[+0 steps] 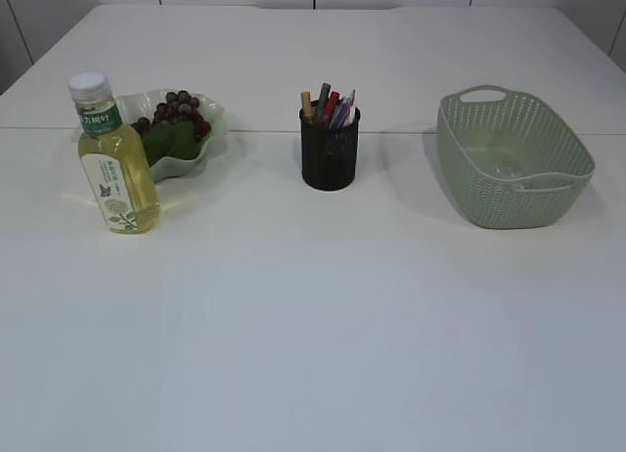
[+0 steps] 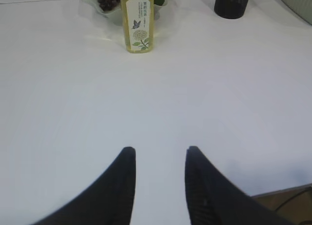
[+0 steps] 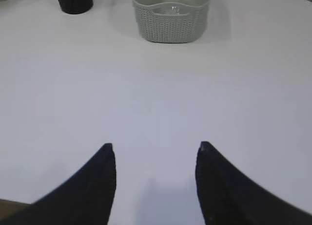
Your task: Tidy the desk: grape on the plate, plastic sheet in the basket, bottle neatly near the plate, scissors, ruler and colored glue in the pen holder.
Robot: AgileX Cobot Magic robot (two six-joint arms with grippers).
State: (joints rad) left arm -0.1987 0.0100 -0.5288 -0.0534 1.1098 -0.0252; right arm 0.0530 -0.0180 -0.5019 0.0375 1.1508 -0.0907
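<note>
On the white desk (image 1: 313,325), biggest thing first: the pale green basket (image 1: 514,158) sits at the right, long axis running front to back, with something clear lying in the bottom. Left side has the bottle (image 1: 112,158) standing upright, cap pointing straight up, just in front of the plate (image 1: 191,154), which holds the grape (image 1: 181,114) bunch. Between them is the black mesh pen holder (image 1: 330,149), its contents sticking up and fanning out a bit. Both arms are held high over bare desk: left gripper (image 2: 158,159) has its jaws partly spread, right gripper (image 3: 156,154) wider, neither pinching anything.
</note>
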